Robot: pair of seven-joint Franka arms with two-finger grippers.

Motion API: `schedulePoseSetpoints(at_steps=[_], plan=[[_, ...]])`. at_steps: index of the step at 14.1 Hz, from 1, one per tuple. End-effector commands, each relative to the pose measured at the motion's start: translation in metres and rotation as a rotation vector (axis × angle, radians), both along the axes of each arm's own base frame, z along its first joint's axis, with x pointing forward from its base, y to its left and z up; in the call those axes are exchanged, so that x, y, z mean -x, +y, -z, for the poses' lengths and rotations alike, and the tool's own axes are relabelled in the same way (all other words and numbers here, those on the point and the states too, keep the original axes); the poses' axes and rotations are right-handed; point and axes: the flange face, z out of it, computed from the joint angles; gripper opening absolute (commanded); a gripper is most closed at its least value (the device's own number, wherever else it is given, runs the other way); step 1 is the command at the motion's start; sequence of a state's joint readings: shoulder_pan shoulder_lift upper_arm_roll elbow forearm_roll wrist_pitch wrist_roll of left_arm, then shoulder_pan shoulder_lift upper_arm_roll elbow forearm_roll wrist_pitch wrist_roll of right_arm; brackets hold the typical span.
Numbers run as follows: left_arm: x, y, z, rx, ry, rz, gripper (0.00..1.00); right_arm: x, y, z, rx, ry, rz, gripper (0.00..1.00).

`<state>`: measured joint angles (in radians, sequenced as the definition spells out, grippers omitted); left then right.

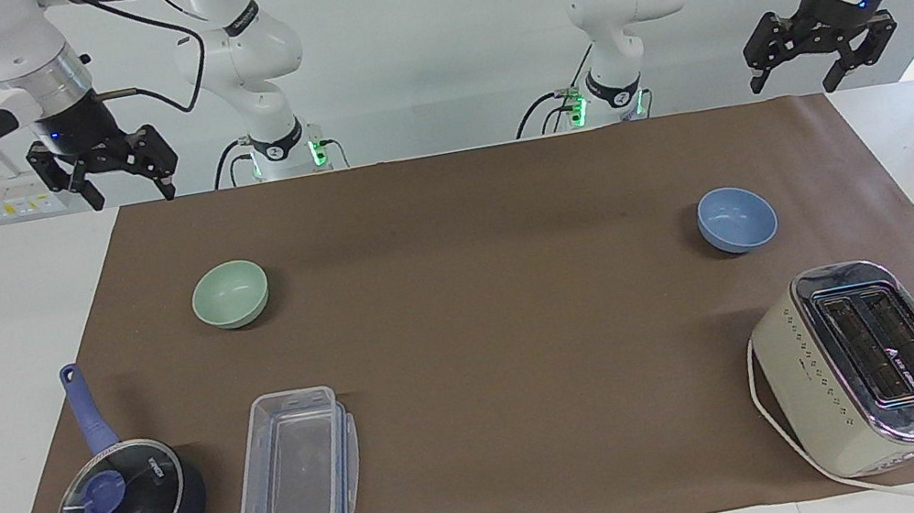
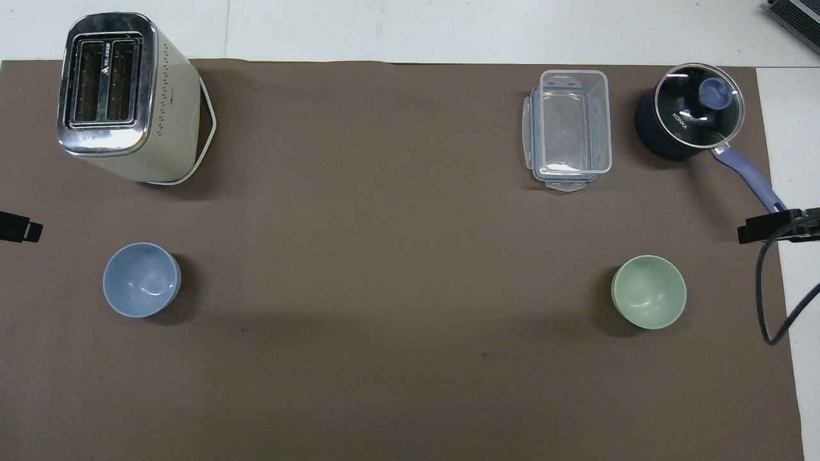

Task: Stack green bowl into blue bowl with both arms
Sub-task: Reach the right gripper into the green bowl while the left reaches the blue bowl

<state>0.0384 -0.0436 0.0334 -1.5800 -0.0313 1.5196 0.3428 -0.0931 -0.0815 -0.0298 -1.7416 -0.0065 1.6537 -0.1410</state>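
Both grippers stand open and empty, raised over the two sides of the table. Left gripper (image 1: 819, 58) hangs by the middle of the mat's side at the left arm's end; right gripper (image 1: 112, 173) hangs by the middle of the side at the right arm's end. Neither touches any object.

Nearest the robots lie the two task items. Green bowl (image 1: 230, 294) sits upright on the brown mat (image 1: 487, 326) toward the right arm's end of the table. Blue bowl (image 1: 737, 219) sits upright toward the left arm's end, level with the green bowl and well apart from it.

Farther from the robots stand the remaining items. A lidded saucepan (image 1: 130, 503) and a clear plastic container (image 1: 299, 473) lie side by side at the right arm's end, farther out than the green bowl. A toaster (image 1: 865, 365) stands at the left arm's end, farther out than the blue bowl.

Task status: no step is complete. Both bowls are empty and separate. Remaining, by judgement: grasp the green bowl, carry it across, possibly with a handover between arms, and seat it inside the blue bowl.
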Motion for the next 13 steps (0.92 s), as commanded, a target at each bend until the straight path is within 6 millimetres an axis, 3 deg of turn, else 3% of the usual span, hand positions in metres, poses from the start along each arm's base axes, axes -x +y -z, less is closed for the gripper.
schedulePoseSetpoints(at_steps=[1,4,8,10,13], plan=[[0.013,0.021,0.017,0.015,-0.021,0.056,1.0,0.007,-0.009,0.046,-0.002,-0.005,-0.019,1.0],[0.012,0.033,0.049,0.037,-0.007,0.047,1.0,0.009,-0.01,0.096,-0.002,-0.001,-0.017,1.0],[0.019,0.077,0.096,0.079,-0.021,0.029,1.0,0.019,-0.008,0.159,0.0,-0.016,-0.02,1.0],[0.027,0.092,0.111,0.11,-0.016,0.011,1.0,0.024,-0.008,0.18,0.001,-0.034,-0.018,1.0],[0.038,0.109,0.144,0.183,0.001,-0.018,1.0,0.029,-0.006,0.193,-0.001,-0.028,-0.017,1.0]])
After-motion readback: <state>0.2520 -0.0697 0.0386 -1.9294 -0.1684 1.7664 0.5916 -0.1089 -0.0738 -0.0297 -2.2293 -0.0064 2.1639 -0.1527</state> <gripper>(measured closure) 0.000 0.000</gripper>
